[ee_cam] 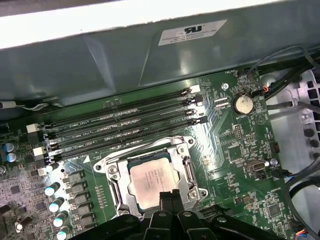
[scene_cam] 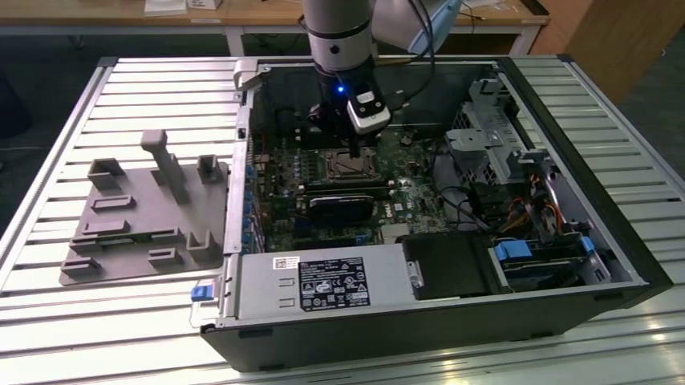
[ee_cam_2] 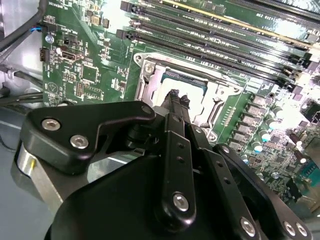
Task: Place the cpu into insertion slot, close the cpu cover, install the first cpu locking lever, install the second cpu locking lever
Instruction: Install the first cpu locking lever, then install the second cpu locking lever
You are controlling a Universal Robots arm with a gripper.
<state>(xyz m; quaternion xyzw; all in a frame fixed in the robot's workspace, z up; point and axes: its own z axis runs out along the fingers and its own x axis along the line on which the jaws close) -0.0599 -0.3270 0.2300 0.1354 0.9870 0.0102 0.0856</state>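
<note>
An open computer case (scene_cam: pixel 599 241) is seen lying on a slatted metal table (scene_cam: pixel 96 321), with the robot arm (scene_cam: pixel 340 40) lowered into it over the green motherboard (ee_cam: pixel 235 150). The gripper (ee_cam: pixel 167 196) is positioned directly above the insertion slot (scene_cam: pixel 350 164), its dark fingertips (ee_cam_2: pixel 174 95) drawn together, or nearly so, with nothing seen between them. In the first wrist view, the cpu (ee_cam: pixel 152 180) is shown lying flat in the slot, its pale metal top framed by the cpu cover (ee_cam: pixel 186 145), which appears to be lowered around it. Long black memory slots (ee_cam: pixel 125 122) are seen running just beside the socket, and a round coin battery (ee_cam: pixel 243 103) is set further off. A grey moulded fixture (scene_cam: pixel 144 216) is left on the table at the exterior view's left.
</note>
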